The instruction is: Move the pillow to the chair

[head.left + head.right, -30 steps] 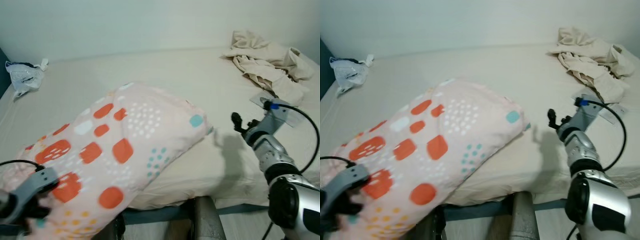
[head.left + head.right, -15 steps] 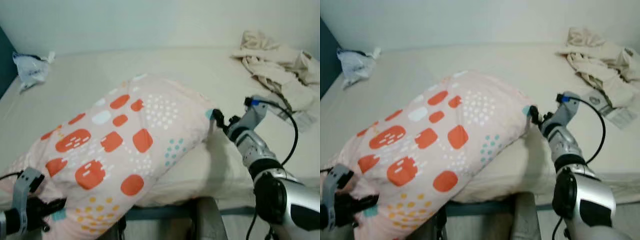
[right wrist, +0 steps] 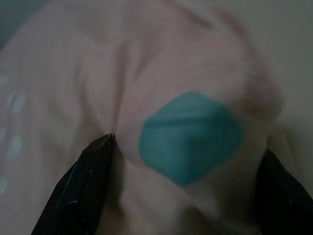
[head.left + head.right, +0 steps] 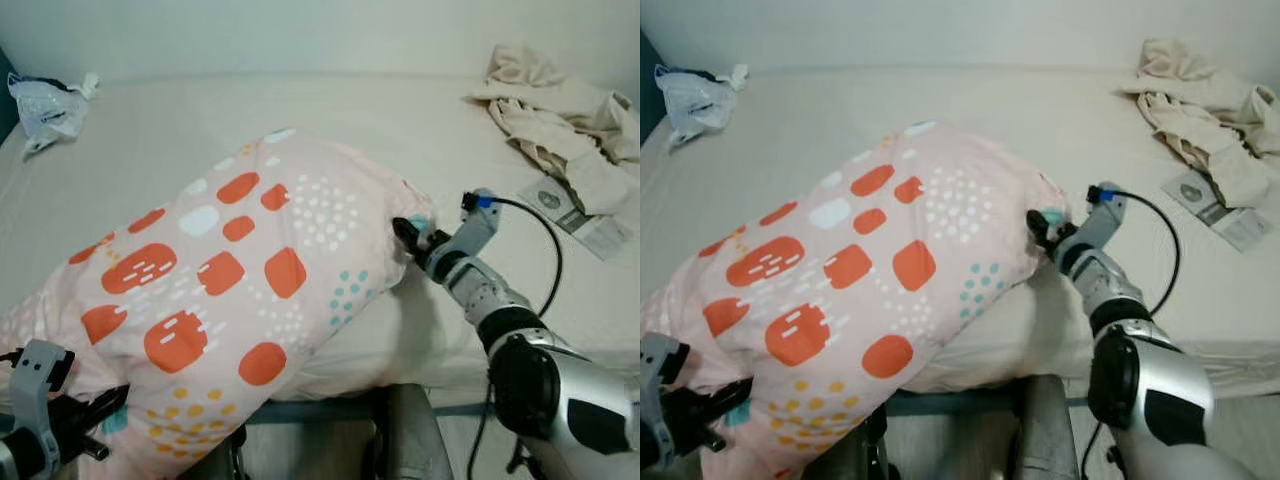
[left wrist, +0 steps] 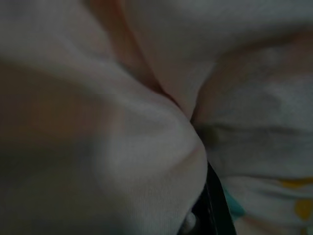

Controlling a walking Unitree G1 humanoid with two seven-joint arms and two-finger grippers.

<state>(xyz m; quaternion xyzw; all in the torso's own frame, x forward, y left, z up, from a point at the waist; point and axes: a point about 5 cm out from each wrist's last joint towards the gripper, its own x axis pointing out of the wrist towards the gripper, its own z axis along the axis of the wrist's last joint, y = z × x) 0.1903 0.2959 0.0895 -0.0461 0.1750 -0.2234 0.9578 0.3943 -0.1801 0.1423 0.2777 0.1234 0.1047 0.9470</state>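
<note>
A big pink pillow (image 4: pixel 250 280) with orange and teal patches lies slantwise on the bed, its near end hanging over the front edge. At that near end, low on the left, my left gripper (image 4: pixel 95 425) is pressed into the fabric and shut on it; the left wrist view has creased pillow cloth (image 5: pixel 146 98) up close beside one black finger (image 5: pixel 215 205). My right gripper (image 4: pixel 408 232) is at the pillow's far right corner. In the right wrist view it (image 3: pixel 188 147) is open, with its two fingers (image 3: pixel 90 181) straddling the corner's teal patch (image 3: pixel 190 137).
The beige mattress (image 4: pixel 330 110) reaches to the back wall. A crumpled beige cloth (image 4: pixel 560 120) and a printed leaflet (image 4: pixel 575 210) lie at the right. A white plastic bag (image 4: pixel 45 100) sits at the back left. A grey post (image 4: pixel 405 440) stands below the bed's front edge.
My right gripper has moved left across the mattress to the pillow's right corner and now straddles it. The left gripper has shifted slightly at the pillow's near end. The camera has shifted.
</note>
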